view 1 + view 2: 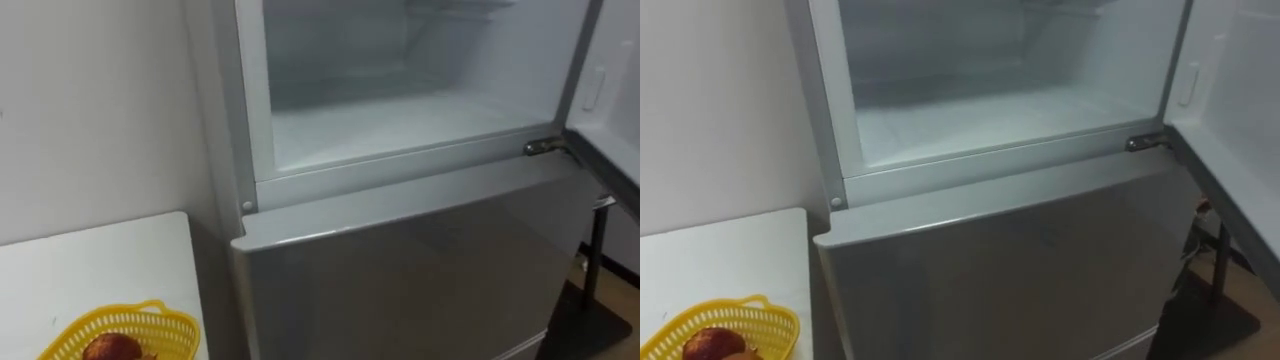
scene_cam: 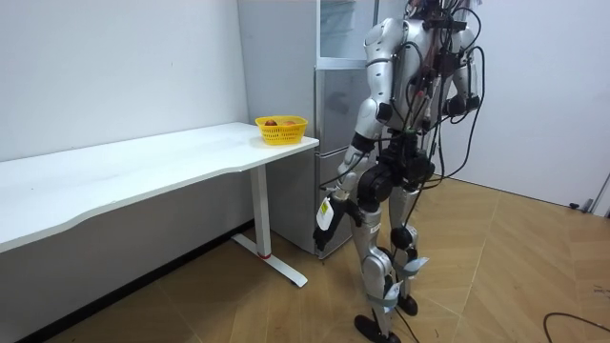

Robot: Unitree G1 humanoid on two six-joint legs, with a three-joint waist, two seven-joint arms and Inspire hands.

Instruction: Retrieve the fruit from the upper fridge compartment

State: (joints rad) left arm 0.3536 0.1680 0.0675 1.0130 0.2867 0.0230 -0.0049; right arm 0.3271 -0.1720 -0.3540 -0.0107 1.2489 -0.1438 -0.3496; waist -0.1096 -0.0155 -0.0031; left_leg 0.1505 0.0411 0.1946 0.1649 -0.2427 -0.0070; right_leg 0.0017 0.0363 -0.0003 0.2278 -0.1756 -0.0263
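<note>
Room view has the robot standing upright close before the fridge (image 2: pixel 334 95), just past the end of the table (image 2: pixel 143 167), with its back partly to the camera. Its left arm hangs down on the room view's left, and the left hand (image 2: pixel 329 211) sits low beside the thigh. Whether that hand is wide, narrow or holding anything cannot be told. The right arm is bent at the torso, with the right hand (image 2: pixel 464 102) on the room view's right, and its state cannot be told either.

From the head camera, the upper compartment (image 1: pixel 400 120) stands open, showing pale walls and a white floor. Its door (image 1: pixel 610 90) is swung out to the right on a metal hinge (image 1: pixel 545 146). The lower door (image 1: pixel 400 270) is closed. On the table, at lower left, a yellow basket (image 1: pixel 150 322) holds reddish fruit (image 1: pixel 112 347).
</note>
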